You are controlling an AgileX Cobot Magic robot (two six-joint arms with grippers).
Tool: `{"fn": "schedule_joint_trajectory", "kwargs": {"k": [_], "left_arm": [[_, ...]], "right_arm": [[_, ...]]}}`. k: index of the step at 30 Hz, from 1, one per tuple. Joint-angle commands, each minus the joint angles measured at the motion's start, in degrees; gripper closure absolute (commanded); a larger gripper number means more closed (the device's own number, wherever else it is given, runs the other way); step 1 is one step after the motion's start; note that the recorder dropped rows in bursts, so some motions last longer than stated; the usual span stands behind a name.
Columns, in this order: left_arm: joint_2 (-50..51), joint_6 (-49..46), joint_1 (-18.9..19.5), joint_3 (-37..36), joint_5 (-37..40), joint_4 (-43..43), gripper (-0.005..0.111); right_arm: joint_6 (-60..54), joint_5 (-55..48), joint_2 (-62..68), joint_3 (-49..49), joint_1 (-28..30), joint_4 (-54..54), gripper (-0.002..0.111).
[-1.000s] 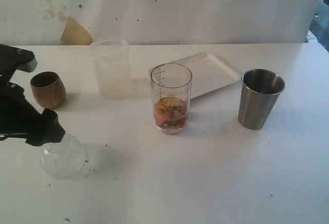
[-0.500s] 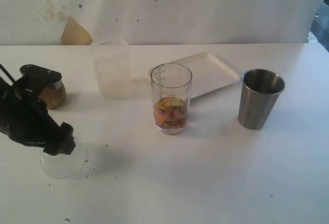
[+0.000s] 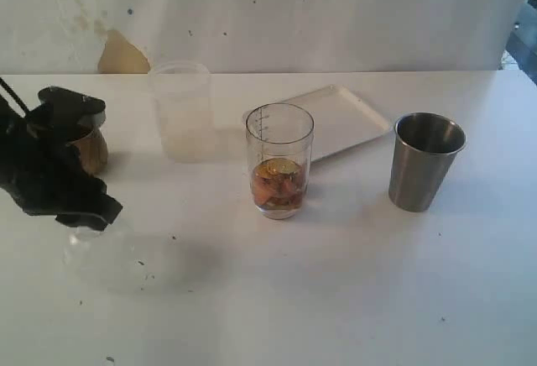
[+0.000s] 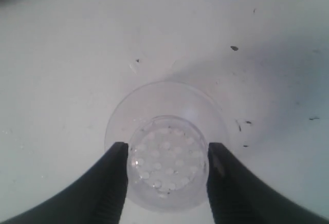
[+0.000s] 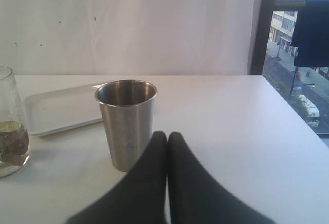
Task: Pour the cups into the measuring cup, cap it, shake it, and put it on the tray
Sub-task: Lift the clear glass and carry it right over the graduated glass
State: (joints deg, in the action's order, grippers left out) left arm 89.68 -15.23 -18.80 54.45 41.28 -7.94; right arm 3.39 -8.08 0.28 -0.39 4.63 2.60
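The measuring cup stands mid-table, clear with dark marks, holding orange-brown pieces at its bottom. The brown wooden cup sits far left, half hidden behind my left arm. The steel tumbler stands at the right, upright, and shows in the right wrist view. The white tray lies behind the measuring cup. My left gripper is down at the front left, its fingers pressed on both sides of a clear domed cap with a perforated top. My right gripper is shut and empty, well short of the tumbler.
A wider frosted cup stands at the back left between the wooden cup and the tray. Small dark specks dot the white table. The table's right edge and a window show in the right wrist view.
My left gripper has come down over the clear cap and narrowed its jaws onto the cap's top. The cap now looks blurred in the exterior view. The right gripper has not moved.
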Motion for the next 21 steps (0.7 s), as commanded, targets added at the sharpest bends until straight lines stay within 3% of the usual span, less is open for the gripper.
{"fn": "schedule_joint_trajectory", "kwargs": {"k": [1,10,21], "left_arm": [[-0.07,-0.19,-0.3,9.83,8.33,-0.61,0.107],[0.74,-1.76,-0.3,24.25,13.26,-3.4,0.107],[11.08,-3.86,-4.66,45.8,25.81,-2.84,0.107]], "right_arm": [[0.04,0.43,-0.28,0.39,-0.03,0.24,0.108],[0.04,0.43,-0.28,0.39,-0.03,0.24,0.108],[0.04,0.43,-0.28,0.39,-0.03,0.24,0.108]]}}
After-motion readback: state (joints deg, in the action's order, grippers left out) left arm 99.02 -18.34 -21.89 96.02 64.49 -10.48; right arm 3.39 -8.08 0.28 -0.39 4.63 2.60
